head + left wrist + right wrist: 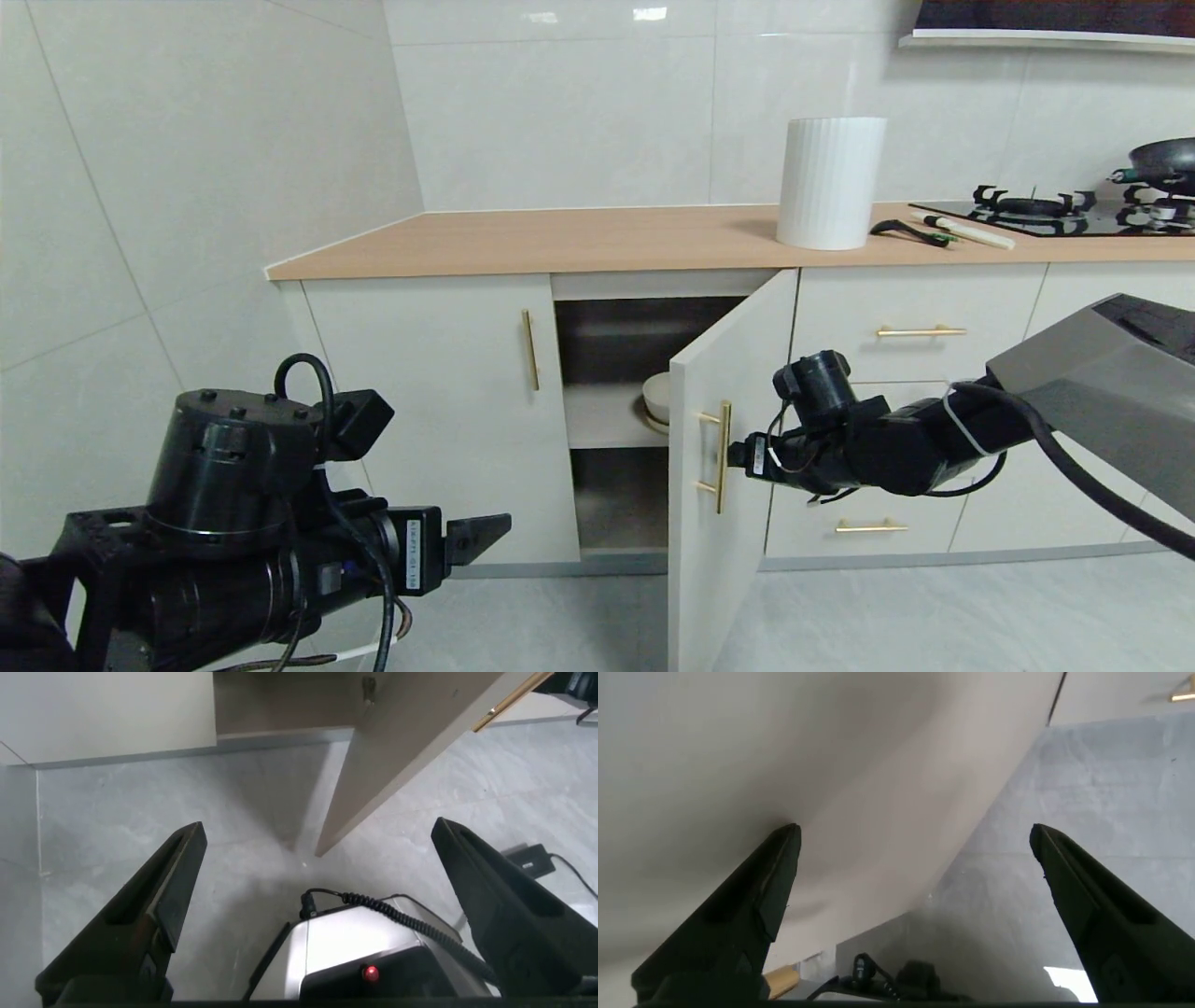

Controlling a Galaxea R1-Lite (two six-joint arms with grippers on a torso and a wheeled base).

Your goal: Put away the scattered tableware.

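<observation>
The scattered tableware (941,230) lies on the wooden bench (579,239), just beside a white ribbed holder (830,182). It is made up of a dark curved utensil (898,228) and pale slender sticks (976,231), which are taken to be chopsticks. These are judged light, stiff and thin. Being smooth and lying flat, they may be expected to roll or slip, so a firm hold across the middle of the shafts is advised. The holder appears to be glazed ceramic and is judged hard, fairly heavy and breakable. Inside the open cupboard a pale bowl (655,399) is set on a shelf. It is presumed fragile and best taken by the rim.

The right pincer (736,455) is held at the brass-coloured bar handle (720,457) of the matt white door (719,579). Its jaws are spread wide and nothing is clamped. The left pincer (320,831) is held low over the grey floor (187,775), likewise wide open and empty.
</observation>
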